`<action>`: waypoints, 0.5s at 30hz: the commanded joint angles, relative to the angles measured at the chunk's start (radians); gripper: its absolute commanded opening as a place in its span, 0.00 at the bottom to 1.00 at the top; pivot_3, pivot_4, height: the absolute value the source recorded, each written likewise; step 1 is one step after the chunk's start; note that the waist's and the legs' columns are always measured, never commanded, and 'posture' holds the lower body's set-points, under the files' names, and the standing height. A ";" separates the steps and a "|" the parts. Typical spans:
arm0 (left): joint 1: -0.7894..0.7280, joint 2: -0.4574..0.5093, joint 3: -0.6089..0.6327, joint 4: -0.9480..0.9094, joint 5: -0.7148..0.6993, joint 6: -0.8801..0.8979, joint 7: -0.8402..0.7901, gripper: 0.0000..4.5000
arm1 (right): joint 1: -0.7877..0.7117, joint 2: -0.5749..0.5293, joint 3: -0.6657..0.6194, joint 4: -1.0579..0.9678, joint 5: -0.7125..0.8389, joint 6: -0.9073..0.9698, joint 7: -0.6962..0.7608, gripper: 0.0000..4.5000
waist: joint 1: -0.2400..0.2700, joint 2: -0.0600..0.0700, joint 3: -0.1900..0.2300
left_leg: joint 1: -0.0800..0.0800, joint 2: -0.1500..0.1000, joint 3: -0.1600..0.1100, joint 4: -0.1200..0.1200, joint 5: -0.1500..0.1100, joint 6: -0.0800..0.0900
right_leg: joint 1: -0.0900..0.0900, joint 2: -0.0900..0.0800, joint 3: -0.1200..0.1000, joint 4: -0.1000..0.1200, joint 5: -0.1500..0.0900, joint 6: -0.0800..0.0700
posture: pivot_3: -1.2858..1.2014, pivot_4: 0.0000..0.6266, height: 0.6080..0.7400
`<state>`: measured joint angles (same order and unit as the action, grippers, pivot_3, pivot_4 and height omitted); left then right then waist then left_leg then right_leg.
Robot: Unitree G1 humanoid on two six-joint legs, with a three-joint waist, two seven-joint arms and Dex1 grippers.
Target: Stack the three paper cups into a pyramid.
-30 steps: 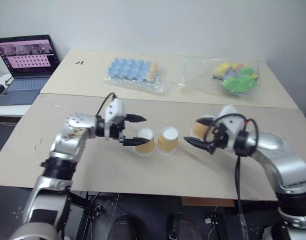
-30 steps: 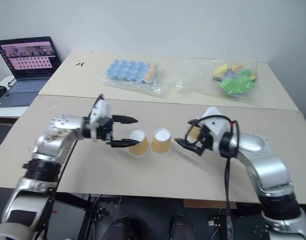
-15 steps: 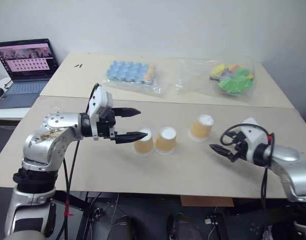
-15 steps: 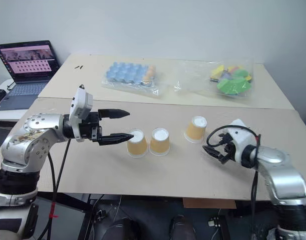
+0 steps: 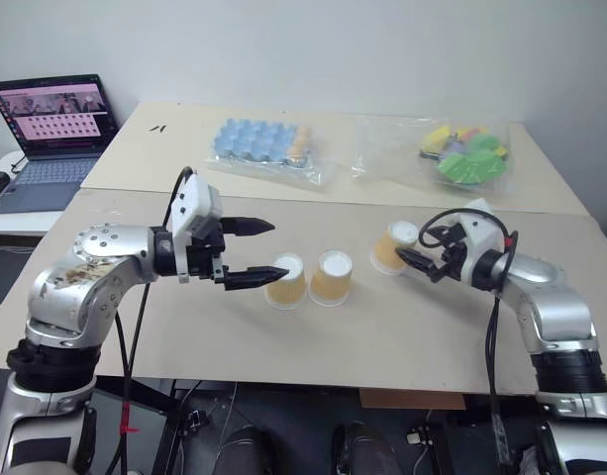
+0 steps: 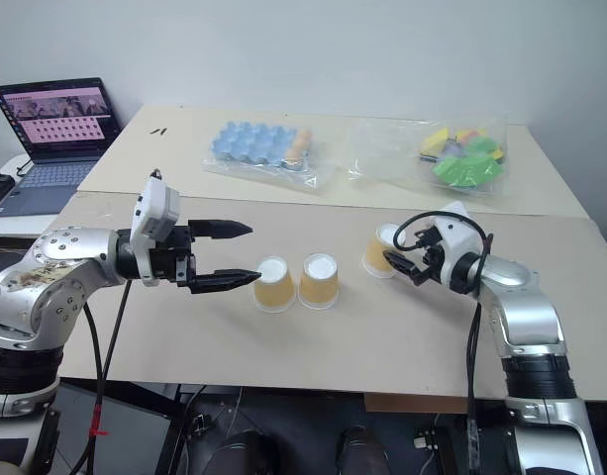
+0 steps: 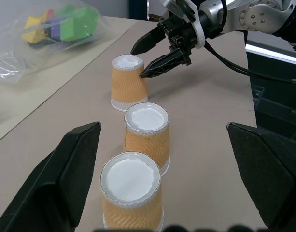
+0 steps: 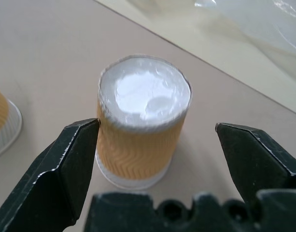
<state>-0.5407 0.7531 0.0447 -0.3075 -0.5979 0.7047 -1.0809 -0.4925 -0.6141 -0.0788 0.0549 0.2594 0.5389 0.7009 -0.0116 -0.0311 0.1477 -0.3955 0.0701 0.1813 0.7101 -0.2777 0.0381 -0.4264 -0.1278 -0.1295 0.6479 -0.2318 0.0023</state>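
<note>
Head views: 3 paper cups stand upside down on the surface (image 5: 184,336), 2 touching mid-scene (image 5: 285,281) (image 5: 332,277), the 3rd (image 5: 393,247) apart to the right. The left tool (image 5: 255,252) gapes wide, empty, just left of the pair.

Left wrist view: all 3 cups line up beyond its fingers (image 7: 65,179).

Right wrist view: the right tool (image 8: 157,159) stands wide around the 3rd cup, fingers apart from it.

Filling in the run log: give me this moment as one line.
stage: reach | right tool: open beside lone cup | left tool: open by cup pair | stacked: none
</note>
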 commanded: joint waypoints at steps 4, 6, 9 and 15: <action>0.005 0.019 0.017 -0.024 -0.019 -0.009 -0.004 0.99 | -0.067 0.052 0.009 0.018 0.020 -0.016 0.014 1.00 | -0.001 0.000 0.000 | 0.000 0.000 0.000 0.000 0.000 0.000 | -0.001 0.000 0.000 0.000 0.000 0.000 | 0.52 0.24 0.97; 0.013 0.023 0.020 -0.030 -0.021 -0.008 -0.005 0.99 | -0.088 0.068 0.011 0.062 0.008 -0.031 0.006 1.00 | -0.001 0.000 0.000 | 0.000 0.000 0.000 0.000 0.000 0.000 | -0.001 0.000 0.000 0.000 0.000 0.000 | 0.52 0.24 0.97; 0.023 0.033 0.022 -0.038 -0.026 -0.005 -0.010 0.99 | -0.112 0.080 0.004 0.110 0.000 -0.048 -0.002 1.00 | 0.000 0.001 0.000 | 0.000 0.000 0.001 0.000 0.000 0.000 | -0.001 0.000 0.000 0.000 0.000 0.000 | 0.52 0.24 0.97; 0.050 0.079 0.016 -0.046 -0.022 -0.020 -0.038 0.99 | -0.143 0.089 0.005 0.166 -0.002 -0.073 -0.010 1.00 | -0.001 0.002 0.001 | -0.001 0.000 0.001 -0.001 0.000 0.000 | -0.002 0.000 0.000 0.000 0.000 0.000 | 0.52 0.24 0.97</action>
<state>-0.4910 0.8190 0.0444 -0.3241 -0.6116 0.7004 -1.1126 -0.6111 -0.5254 -0.0517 0.2313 0.2548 0.5009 0.6940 -0.0129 -0.0296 0.1487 -0.3967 0.0700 0.1822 0.7094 -0.2777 0.0381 -0.4285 -0.1279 -0.1293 0.6479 -0.2318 0.0023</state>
